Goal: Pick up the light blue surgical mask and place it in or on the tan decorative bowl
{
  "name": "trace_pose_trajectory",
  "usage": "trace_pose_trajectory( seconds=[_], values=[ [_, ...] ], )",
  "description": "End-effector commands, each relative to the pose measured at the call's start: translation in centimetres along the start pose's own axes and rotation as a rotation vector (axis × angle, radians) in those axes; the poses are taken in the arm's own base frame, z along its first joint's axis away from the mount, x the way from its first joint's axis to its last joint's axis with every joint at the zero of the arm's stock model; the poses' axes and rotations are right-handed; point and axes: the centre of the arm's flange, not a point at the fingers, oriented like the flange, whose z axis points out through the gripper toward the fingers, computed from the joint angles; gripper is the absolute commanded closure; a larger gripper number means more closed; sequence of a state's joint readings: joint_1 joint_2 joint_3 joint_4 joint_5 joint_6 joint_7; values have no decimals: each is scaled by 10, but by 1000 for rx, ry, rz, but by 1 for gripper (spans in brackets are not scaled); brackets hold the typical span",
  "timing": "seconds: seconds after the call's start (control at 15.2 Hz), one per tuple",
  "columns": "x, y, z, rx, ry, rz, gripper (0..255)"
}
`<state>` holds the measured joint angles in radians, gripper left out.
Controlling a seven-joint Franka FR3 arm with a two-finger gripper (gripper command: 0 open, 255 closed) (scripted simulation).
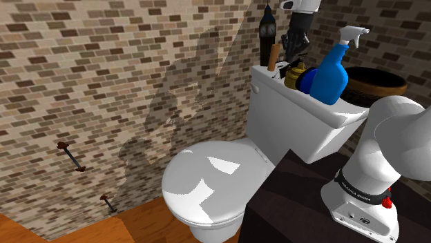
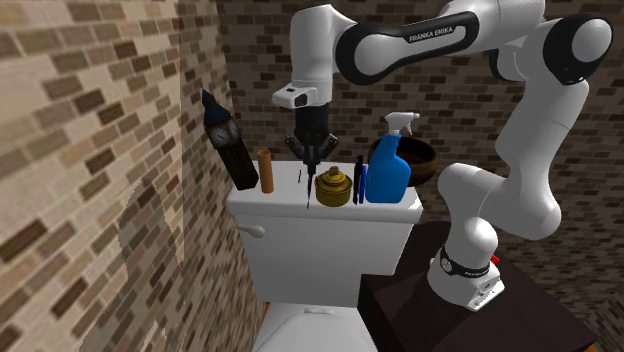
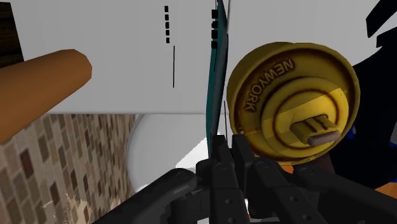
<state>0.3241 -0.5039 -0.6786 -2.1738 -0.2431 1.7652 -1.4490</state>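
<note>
The one gripper [image 2: 307,160] points straight down over the lid of the white toilet tank [image 2: 275,198]. Its two black fingers [image 3: 221,167] are almost together, with only a thin sheet between them: they pinch the top edge of the one mask [image 3: 214,83]. The mask is seen from its edge, as a narrow teal strip, and it hangs straight down under the fingertips. Its lower end comes close to the tank lid; if it touches the lid, I cannot tell. Just beside the hanging mask, on one side, stands one golden round piece [image 3: 289,102] with the word NEWYORK on it. On the other side is one upright brown cylinder [image 2: 265,171], and beyond that one dark clock tower figurine [image 2: 225,140]. Past the golden piece, farther from the gripper, stands one blue spray bottle [image 2: 389,170] with a white trigger head. The one bowl [image 2: 418,160] looks dark brown and sits behind the bottle, well apart from the gripper.
</note>
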Motion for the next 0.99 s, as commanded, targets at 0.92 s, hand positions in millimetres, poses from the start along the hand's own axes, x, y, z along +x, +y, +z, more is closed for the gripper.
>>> trace_pose_trajectory(
  seconds=[0.92],
  values=[
    [5, -1, -84, 1, 0, 1, 255]
  ],
)
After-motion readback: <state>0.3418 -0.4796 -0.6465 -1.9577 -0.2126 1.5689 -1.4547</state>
